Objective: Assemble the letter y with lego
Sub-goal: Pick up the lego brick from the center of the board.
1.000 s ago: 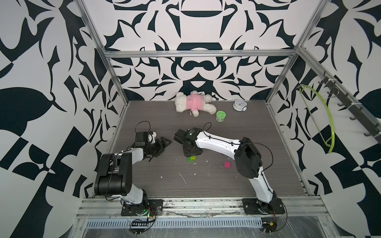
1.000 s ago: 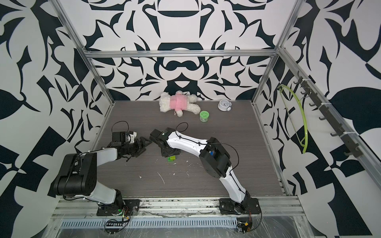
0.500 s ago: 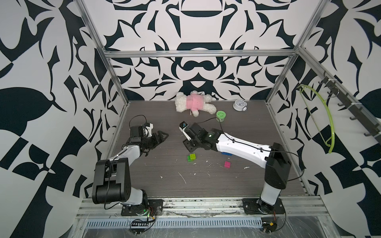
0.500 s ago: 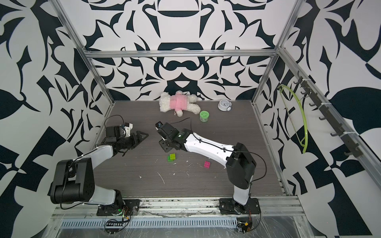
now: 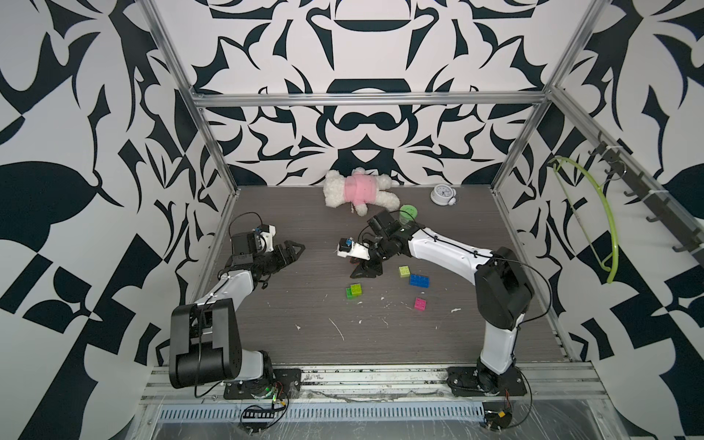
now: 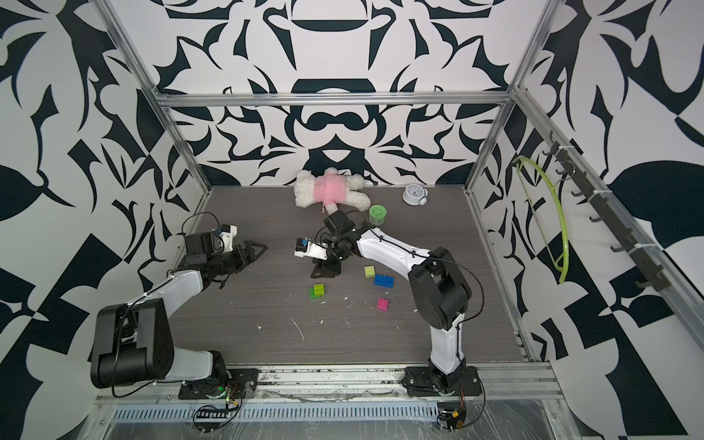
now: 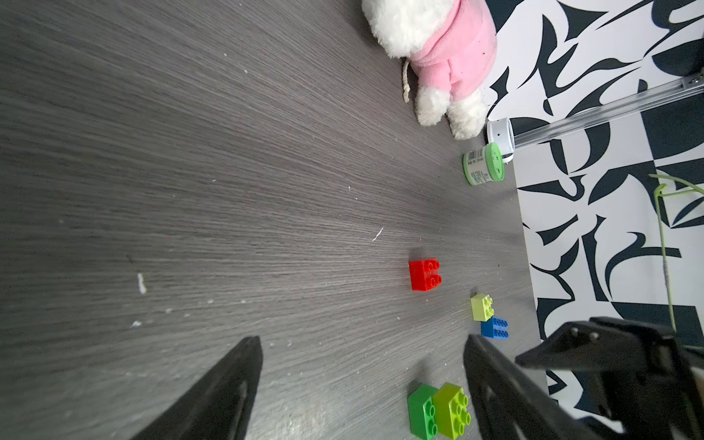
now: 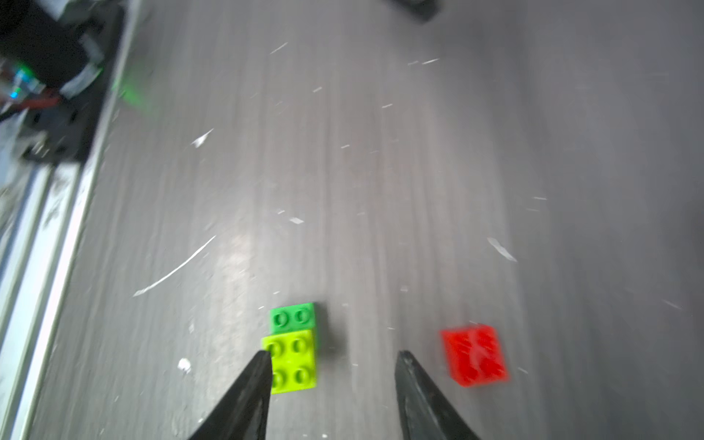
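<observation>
1. Edges: the table [image 5: 285,335] was boxed in by patterned walls at left, right and back. A metal rail [image 5: 381,375] ran along its front edge, at the bottom of both top views.
2. Open room: a broad bare band of tabletop, with only white flecks on it, crossed the lower half of the table. It also filled the centre gap between the two grippers.
3. Back edge: a plush toy [image 5: 356,190], a clock [image 5: 442,195] and a green jar [image 5: 408,211] sat there. The jar was just behind the right arm's wrist.
4. The left gripper [image 5: 297,253] sat centre-left and pointed right. Its claw was spread wide with nothing in it, well apart from the bricks.
5. The right gripper [image 5: 366,271] sat at centre, tipped down toward the table. Its claw was spread and pinched nothing. Its wrist view was blurred.
6. The green brick [image 5: 349,293] and a yellow-green brick [image 5: 357,288] were joined, studs up. The yellow-green one overlapped the green, leaving two green studs showing. The pair's long axis ran left-right, tipped slightly up at the right, and it lay just below the right gripper in the frame.
7. The second yellow-green square [image 5: 404,271] and the blue brick [image 5: 420,280] lay corner to corner, right of centre; I could not tell whether they touched. The blue brick's long axis ran left-right, nearly level.
8. The pink brick [image 5: 420,303] lay alone, nearest the front edge.
9. The red brick [image 8: 474,354] lay just outside one finger [image 8: 423,396] of the right gripper, not touching it.
10. Only that one pair was joined; the other four bricks lay loose.
</observation>
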Available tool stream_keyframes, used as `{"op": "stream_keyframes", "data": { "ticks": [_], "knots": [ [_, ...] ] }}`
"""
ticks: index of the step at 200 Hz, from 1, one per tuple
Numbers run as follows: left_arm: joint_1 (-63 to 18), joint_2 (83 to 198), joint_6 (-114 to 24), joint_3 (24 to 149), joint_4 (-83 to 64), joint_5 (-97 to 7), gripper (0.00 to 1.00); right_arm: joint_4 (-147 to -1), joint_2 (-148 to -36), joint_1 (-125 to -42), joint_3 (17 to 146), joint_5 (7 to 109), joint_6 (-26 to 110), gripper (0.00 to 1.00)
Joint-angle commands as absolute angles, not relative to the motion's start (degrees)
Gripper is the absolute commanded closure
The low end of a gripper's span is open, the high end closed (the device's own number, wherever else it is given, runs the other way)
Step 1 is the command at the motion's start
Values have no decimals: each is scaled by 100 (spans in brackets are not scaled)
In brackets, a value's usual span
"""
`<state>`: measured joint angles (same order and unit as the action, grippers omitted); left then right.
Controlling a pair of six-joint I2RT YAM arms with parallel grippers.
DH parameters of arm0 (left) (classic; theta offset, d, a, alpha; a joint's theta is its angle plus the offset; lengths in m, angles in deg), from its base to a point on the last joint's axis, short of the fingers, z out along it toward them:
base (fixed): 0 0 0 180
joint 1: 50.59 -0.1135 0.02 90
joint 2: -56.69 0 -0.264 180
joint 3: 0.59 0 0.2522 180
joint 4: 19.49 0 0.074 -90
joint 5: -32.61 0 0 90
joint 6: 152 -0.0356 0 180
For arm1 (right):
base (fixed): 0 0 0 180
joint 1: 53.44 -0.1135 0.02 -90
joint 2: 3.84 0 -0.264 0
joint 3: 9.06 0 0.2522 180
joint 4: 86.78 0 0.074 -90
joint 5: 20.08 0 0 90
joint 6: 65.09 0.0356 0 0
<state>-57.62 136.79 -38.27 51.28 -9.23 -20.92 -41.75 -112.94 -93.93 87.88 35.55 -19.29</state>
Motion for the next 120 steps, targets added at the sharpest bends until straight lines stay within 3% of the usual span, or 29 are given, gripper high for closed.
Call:
{"op": "stream_keyframes", "data": {
  "ticks": [1,120],
  "knots": [
    [-5817,13540,-3950,5079,-784,-1995,12,-3703,-11215,-9487,9004,3224,-2779,45],
    [-5834,13535,-3950,5095,-748,-2049,12,-3639,-11593,-10108,9168,4715,-2510,44]
  ]
}}
